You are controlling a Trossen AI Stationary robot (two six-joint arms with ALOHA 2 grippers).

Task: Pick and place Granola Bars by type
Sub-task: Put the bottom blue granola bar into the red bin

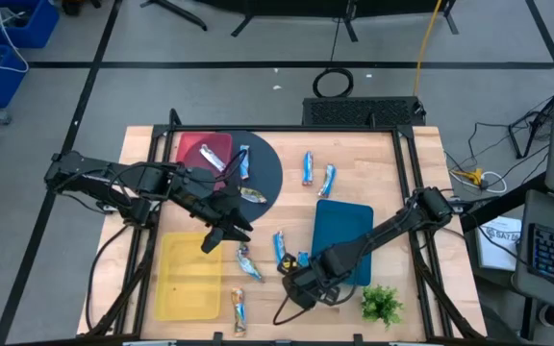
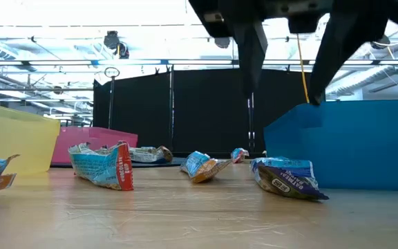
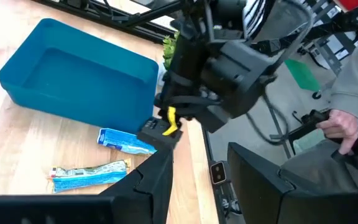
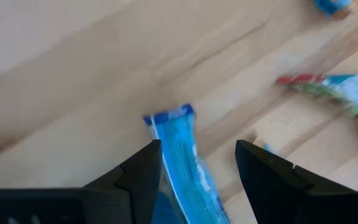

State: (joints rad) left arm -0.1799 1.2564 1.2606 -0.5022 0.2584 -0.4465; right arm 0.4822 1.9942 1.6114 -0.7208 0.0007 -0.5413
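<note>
Several granola bars are lying loose on your worktop (image 1: 392, 163), and the one that matters now is sitting right under your right claw (image 4: 197, 163), near the front edge between the yellow bin (image 1: 190, 279) and the blue bin (image 1: 346, 231). In the right wrist view the claw's fingers are standing open on either side of that blue-wrapped bar (image 4: 182, 158), with nothing between them gripped yet. The wrapper is slim and looks slippery, so if you are closing while the fingers are riding too high, they are likely pinching only the crimped end and the bar is sliding out on the lift. Another bar (image 4: 340, 90) with a red end is lying near, so a drifting approach risks nudging it or catching two at once and mixing types. Your left claw (image 1: 221, 234) is hovering open over the middle of the worktop, just beside the dark round plate (image 1: 275, 178), holding nothing; its arm is working close to the right one, so crossing paths there risks a knock.
</note>
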